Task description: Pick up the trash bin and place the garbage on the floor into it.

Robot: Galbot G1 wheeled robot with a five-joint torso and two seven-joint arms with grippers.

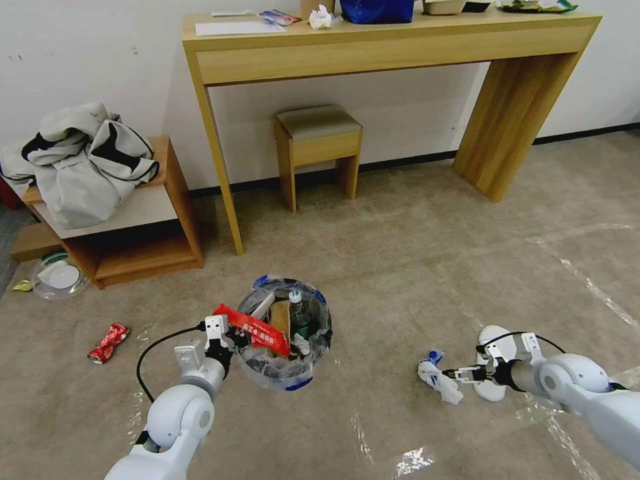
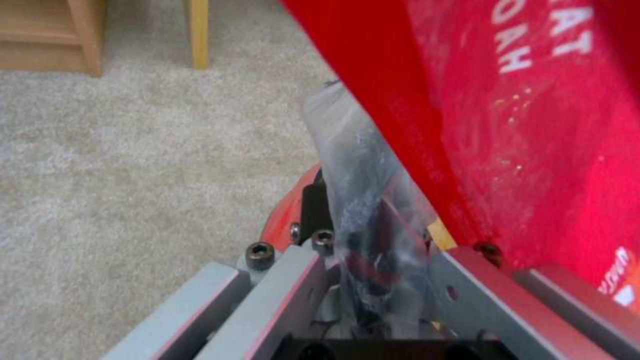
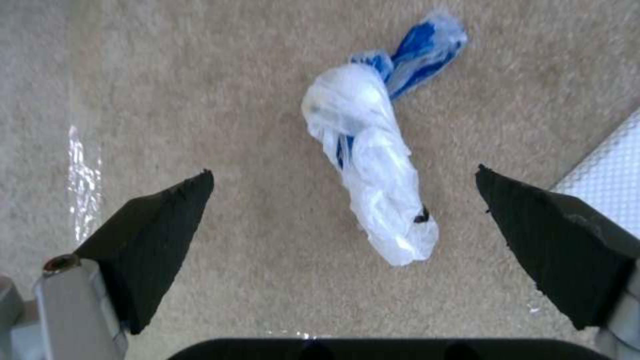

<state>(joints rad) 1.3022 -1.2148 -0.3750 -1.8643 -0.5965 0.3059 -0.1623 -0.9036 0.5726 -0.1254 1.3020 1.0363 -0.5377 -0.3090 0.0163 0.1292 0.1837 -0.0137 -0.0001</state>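
Step in hand, as judged: collecting floor litter into the trash bin (image 1: 285, 333), which stands on the carpet floor (image 1: 413, 267) in front of the wooden counter (image 1: 373, 47), already holding a clear bottle (image 1: 298, 313), a brown carton (image 1: 280, 319) and other scraps. Left hand (image 1: 230, 333) sits at the bin's near-left rim, arm reaching forward and low; in the left wrist view its fingers close on the rim and the crinkled clear liner (image 2: 363, 200), so it reads as clamped on the bin. A red wrapper (image 1: 257, 330) lies across the rim beside that hand. Right hand (image 1: 453, 375) is held low over the floor, to the right of the bin and well apart from it, pointing at a white and blue plastic wad (image 3: 373, 185); fingers (image 3: 153, 235) are spread wide, the wad between them but untouched. A white slipper (image 1: 493, 390) lies partly under the right wrist. A crushed red can (image 1: 109, 343) remains on the floor left of the bin. Next move likely calls for lowering and closing on the wad, which looks soft and liable to slip.
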